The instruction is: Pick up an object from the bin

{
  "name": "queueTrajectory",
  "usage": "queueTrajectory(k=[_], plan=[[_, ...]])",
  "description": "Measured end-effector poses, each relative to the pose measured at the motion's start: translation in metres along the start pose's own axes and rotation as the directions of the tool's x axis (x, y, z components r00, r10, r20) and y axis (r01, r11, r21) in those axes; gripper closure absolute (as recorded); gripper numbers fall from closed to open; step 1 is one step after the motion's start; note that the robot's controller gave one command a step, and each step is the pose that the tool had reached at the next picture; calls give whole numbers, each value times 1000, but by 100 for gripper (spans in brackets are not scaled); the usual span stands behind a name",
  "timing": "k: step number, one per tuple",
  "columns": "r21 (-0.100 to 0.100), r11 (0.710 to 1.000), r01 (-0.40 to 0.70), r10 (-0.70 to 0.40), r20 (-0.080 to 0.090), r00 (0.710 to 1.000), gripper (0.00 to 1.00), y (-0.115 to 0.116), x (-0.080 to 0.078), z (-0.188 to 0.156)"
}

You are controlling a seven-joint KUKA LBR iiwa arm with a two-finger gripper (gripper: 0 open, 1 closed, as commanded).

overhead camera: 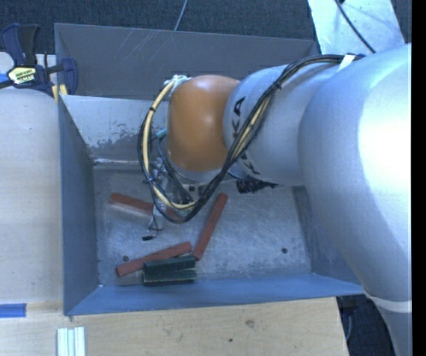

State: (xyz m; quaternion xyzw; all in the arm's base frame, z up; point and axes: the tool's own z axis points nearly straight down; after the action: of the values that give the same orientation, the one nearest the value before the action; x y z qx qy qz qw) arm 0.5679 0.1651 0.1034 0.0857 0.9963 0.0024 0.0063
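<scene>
My gripper [155, 225] hangs low over the left middle of the bin floor, under the orange wrist cover. Just left of it lies a reddish-brown stick [130, 202], its right end reaching under the gripper. A second reddish-brown stick [210, 225] leans diagonally to the gripper's right. Nearer the front wall lies a third reddish-brown stick [154, 259], and a dark rectangular block [170, 273] rests against it. I cannot make out anything held in the gripper.
The arm's big grey body covers the bin's right side and back right corner. The bin's sloped walls close in on all sides, the front wall right behind the dark block.
</scene>
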Motion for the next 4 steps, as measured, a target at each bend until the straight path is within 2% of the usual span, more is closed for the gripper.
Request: queueTrajectory(k=[1, 2, 3, 4], plan=[[5, 995, -98, 98, -8, 995, 0, -6, -13, 34], [4, 1000, 20, -20, -8, 1000, 0, 19, -27, 33], [5, 995, -96, 96, -9, 995, 0, -5, -14, 33], [1, 1000, -1, 1, -6, 1000, 100, 50, -10, 32]])
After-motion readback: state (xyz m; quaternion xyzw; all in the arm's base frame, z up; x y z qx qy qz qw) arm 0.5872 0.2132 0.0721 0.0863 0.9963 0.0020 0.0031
